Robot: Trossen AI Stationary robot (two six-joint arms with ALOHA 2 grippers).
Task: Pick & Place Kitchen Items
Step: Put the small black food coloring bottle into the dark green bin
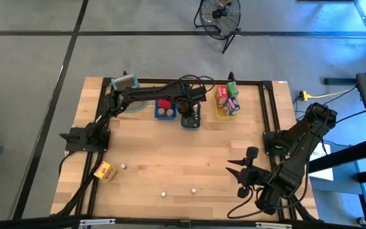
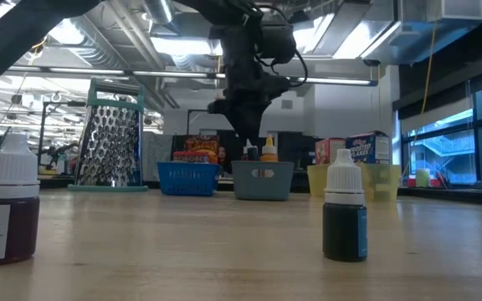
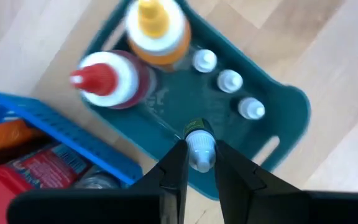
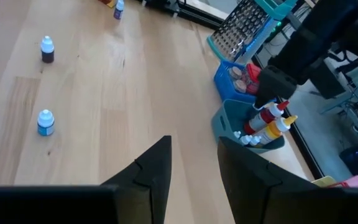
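Placing step: left gripper [image 3: 199, 163] pinching small white-capped bottle [image 3: 199, 148] above grey tray [image 3: 284, 124] at table's far edge, release next; right gripper [image 4: 192, 163] spread, idle near front right corner.

Held bottle [image 3: 199, 148]: white-capped, upright, above the grey tray [image 3: 284, 134]
Loose bottles [image 1: 162, 193]: well apart from tray

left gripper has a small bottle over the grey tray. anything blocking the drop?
Nothing visible. The left gripper holds the bottle over a bare part of the grey tray. Three small bottles and two squeeze bottles stand farther along in the tray, clear of it.
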